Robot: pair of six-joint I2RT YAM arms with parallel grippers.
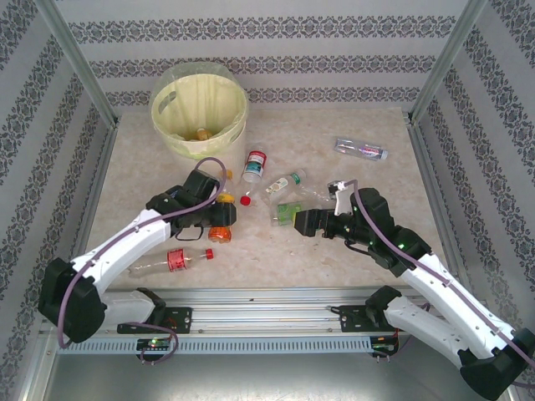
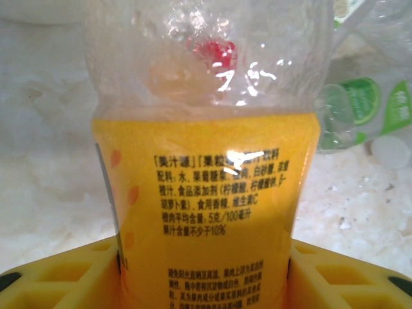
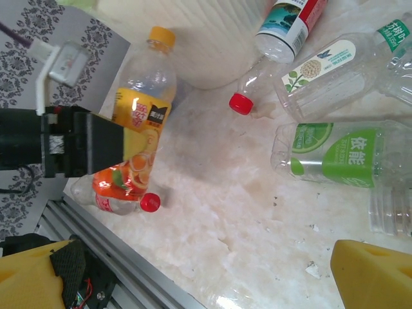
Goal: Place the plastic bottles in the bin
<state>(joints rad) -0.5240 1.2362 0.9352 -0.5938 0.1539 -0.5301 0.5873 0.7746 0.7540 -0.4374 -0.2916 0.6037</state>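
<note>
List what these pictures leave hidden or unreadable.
- Left wrist view: orange-labelled clear plastic bottle, cap and base cut off by frame edges; whether the left hand presses it is unclear.
- Top view: round cream-white plastic bin, near wall hides part of its inside.
- Top view: crushed clear plastic bottle far right, label too small to read.

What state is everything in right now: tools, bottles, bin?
Left tool, shut on the orange-label bottle.
Right tool, open and empty.
Orange-label bottle, gripped, yellow cap on.
Green-label bottle, lying on its side.
Teal-and-red-label bottle, lying, red cap on.
Flower-label bottle, lying.
Red-label bottle, lying, red cap on.
Far bottle, lying on its side.
Bin, upright, bag-lined, one orange-capped bottle inside.
</note>
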